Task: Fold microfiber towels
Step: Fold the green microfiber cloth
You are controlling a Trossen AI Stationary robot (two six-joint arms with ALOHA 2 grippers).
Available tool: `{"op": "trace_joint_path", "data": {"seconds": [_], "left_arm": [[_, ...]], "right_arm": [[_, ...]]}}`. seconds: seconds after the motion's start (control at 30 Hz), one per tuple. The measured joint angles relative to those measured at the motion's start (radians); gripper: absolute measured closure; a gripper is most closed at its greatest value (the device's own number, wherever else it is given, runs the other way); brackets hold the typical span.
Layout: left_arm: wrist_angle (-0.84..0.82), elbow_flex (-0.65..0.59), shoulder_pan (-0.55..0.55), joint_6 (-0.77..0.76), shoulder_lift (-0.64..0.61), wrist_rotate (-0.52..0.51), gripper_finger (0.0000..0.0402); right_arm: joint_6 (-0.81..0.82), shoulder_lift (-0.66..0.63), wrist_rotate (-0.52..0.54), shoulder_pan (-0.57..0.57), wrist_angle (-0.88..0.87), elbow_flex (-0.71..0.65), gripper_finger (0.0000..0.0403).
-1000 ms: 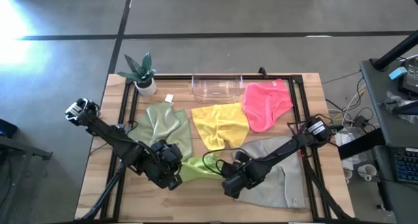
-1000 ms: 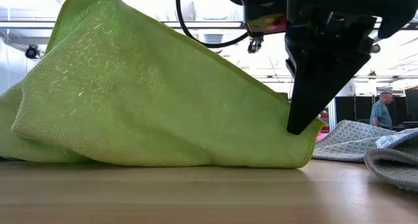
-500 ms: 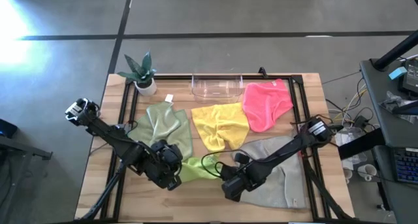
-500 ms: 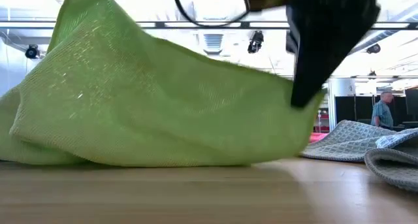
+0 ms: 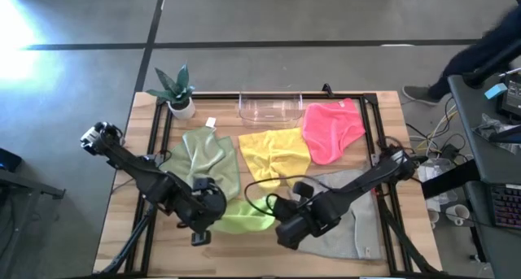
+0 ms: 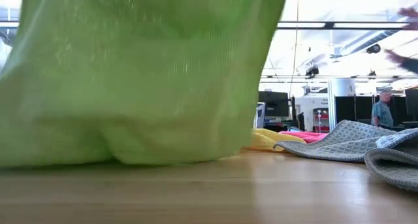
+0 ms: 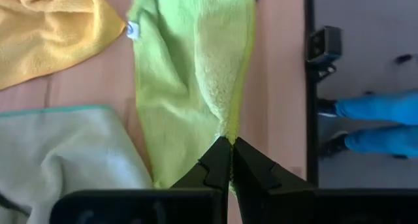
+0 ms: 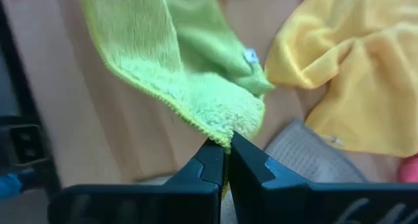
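– Where was the lime green towel [image 5: 244,216], and how did it run?
– Near the table's [image 5: 269,259] front edge, stretched left to right between both grippers.
– Grip?
– Left gripper [image 7: 230,149] and right gripper [image 8: 226,149] each pinched an edge. A small white tag [image 8: 250,55] showed; its writing was unreadable.

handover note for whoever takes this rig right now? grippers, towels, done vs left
Left gripper: shut on the lime green towel, pinching one edge.
Right gripper: shut on the same towel's opposite end; the towel hangs between the two at the table's front, partly lifted.
Sage green towel, yellow towel and hot pink towel lie rumpled mid-table; grey towel is under the right arm.
Clear bin holds nothing.
Done: nothing is folded so far.
Left: fold the lime towel, then the other four.
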Motion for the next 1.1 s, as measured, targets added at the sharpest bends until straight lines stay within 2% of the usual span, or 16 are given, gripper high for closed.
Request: {"op": "trace_joint_path", "data": {"seconds": [0.17,0.33,0.57,0.67,0.8,1.1], "left_arm": [[-0.156,0.081,0.0,-0.002,-0.008,0.046,0.0402],[-0.277,0.15,0.002,-0.001,-0.026,0.043,0.0402],[-0.419,0.246,0.009,-0.003,-0.057,-0.08,0.0402],[-0.443,0.278,0.012,0.006,-0.067,-0.1,0.0402],[-0.442,0.304,0.024,0.06,-0.069,-0.118,0.0402],[-0.444,0.311,0.092,0.239,-0.077,-0.289,0.0402]], "right_arm": [[0.026,0.0,0.036,0.003,-0.07,0.124,0.0394],[0.056,0.0,0.095,0.005,-0.129,0.224,0.0394],[0.112,0.0,0.198,0.004,-0.281,0.319,0.0394],[0.113,0.0,0.234,0.002,-0.309,0.344,0.0394],[0.104,0.0,0.274,-0.003,-0.308,0.371,0.0394],[0.063,-0.001,0.379,-0.051,-0.337,0.373,0.0394]]}}
